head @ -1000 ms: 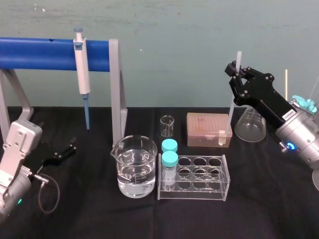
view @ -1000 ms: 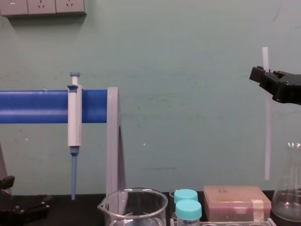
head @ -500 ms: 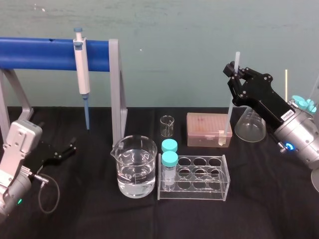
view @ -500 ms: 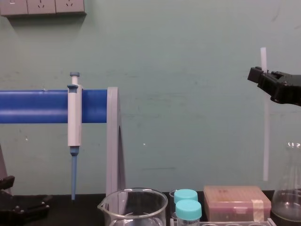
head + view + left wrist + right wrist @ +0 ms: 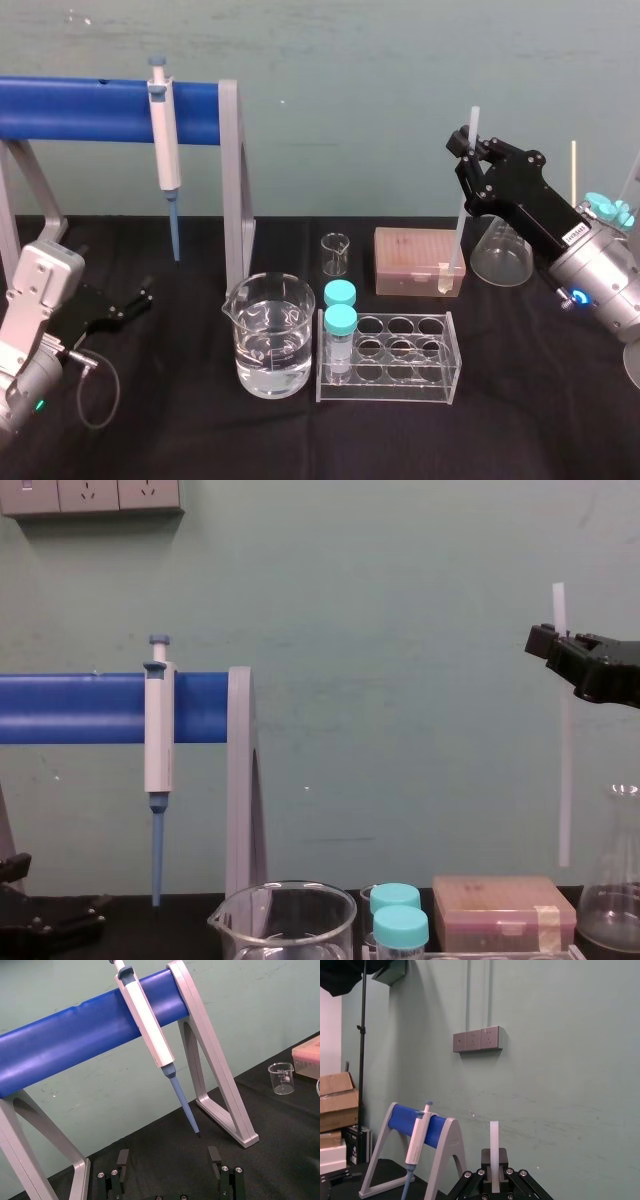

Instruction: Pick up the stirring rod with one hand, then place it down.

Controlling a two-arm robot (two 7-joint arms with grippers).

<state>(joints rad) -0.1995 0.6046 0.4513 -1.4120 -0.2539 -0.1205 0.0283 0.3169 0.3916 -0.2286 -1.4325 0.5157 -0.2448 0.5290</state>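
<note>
No legible text anywhere

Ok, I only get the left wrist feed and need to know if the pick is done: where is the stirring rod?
Observer: The right gripper holds the stirring rod upright in the air, fingers shut on it near its upper end.
Operator: What is beneath it?
Observer: In the chest view its lower end hangs clear above the right part of the pink tip box, next to the conical flask. How far forward or back it sits, I cannot tell.
Operator: Is the big beaker close to it?
Observer: No. The water-filled beaker stands near the table's middle, well to the left of the rod.
</note>
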